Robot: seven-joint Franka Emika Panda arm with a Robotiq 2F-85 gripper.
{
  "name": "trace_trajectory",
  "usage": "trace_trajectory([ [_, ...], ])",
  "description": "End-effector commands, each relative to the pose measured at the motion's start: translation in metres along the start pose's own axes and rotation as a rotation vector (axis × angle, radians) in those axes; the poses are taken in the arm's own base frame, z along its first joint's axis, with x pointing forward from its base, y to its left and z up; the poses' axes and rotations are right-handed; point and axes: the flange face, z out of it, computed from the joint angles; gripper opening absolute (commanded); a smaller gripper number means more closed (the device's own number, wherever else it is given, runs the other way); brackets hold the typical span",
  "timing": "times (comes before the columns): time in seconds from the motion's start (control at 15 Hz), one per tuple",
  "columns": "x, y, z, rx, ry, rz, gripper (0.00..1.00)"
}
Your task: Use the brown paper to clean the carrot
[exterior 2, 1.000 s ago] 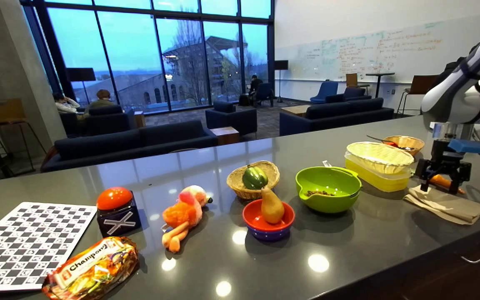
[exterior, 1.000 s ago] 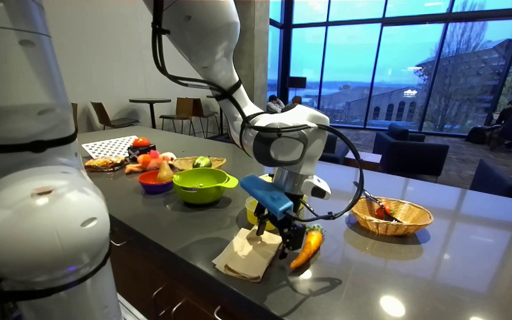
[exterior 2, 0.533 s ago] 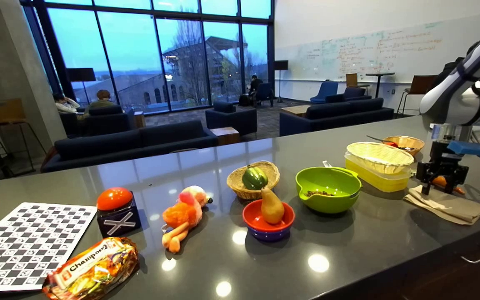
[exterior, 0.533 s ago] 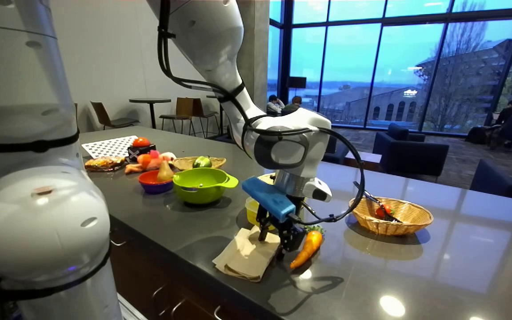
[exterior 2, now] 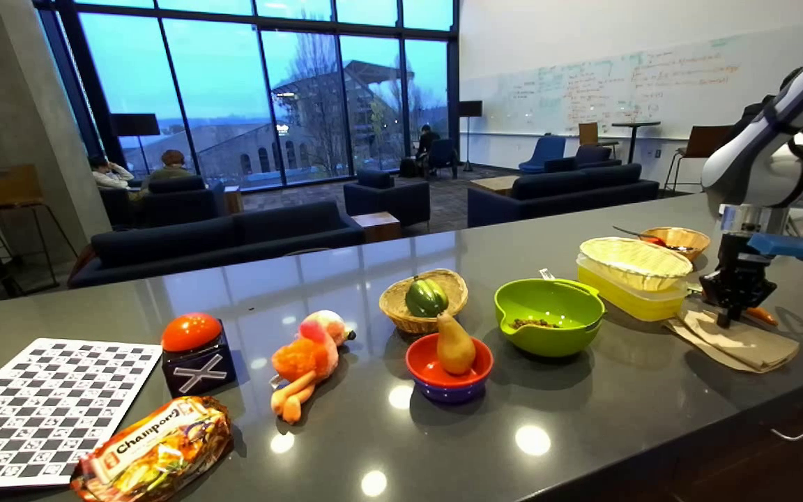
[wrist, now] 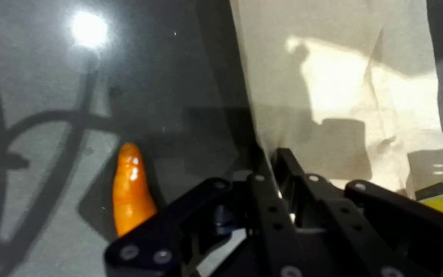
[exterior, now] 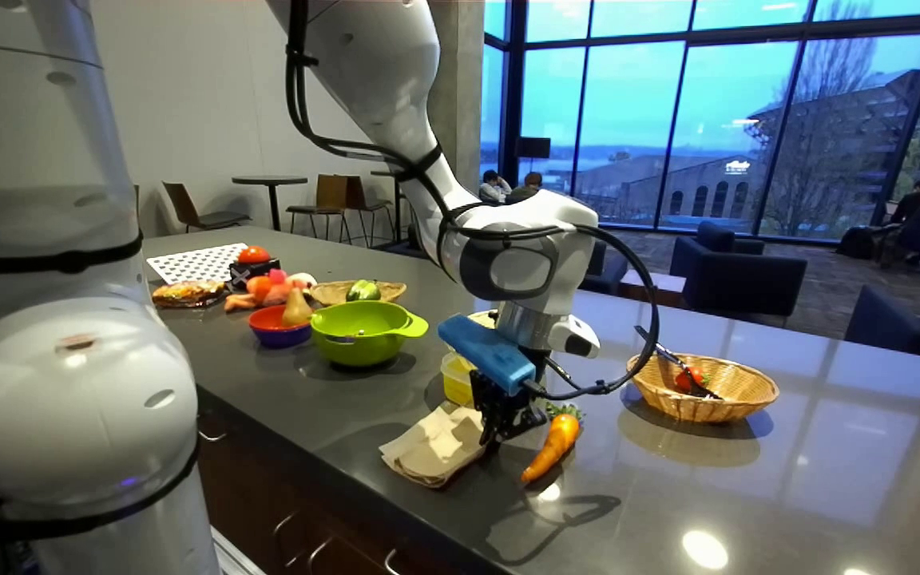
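Observation:
The brown paper lies folded on the grey counter near its front edge. Its side edge is raised in the wrist view, where the paper runs in between the fingertips. My gripper has drawn its fingers nearly together and is still closing on that edge. In the exterior views the gripper points down at the paper's side, tips low by the counter. An orange carrot with a green top rests beside the paper, apart from the gripper; in the wrist view only the carrot's lower part shows.
Behind the paper stands a yellow container topped by a woven basket. A green bowl and a red bowl holding a pear are farther along. On the carrot's far side is a wicker basket with a tomato and utensil.
The gripper has come down slightly and its fingers have gone from wide apart to nearly together at the paper's edge. The paper has shifted a little and its side edge has risen.

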Motion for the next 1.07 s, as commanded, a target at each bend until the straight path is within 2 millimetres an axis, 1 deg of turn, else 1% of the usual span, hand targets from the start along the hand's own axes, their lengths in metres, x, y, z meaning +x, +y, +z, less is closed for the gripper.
trace_trajectory([
  [0.0,0.002,0.001,-0.002,0.012,0.010,-0.008,0.00],
  [0.2,0.000,0.001,-0.007,0.011,0.015,-0.001,0.00],
  [0.4,-0.011,-0.004,-0.019,-0.002,0.006,0.009,0.00],
  [0.8,-0.033,-0.012,-0.054,-0.029,0.003,0.043,0.00],
  [1.0,-0.035,-0.010,-0.073,-0.035,0.029,0.084,0.00],
])
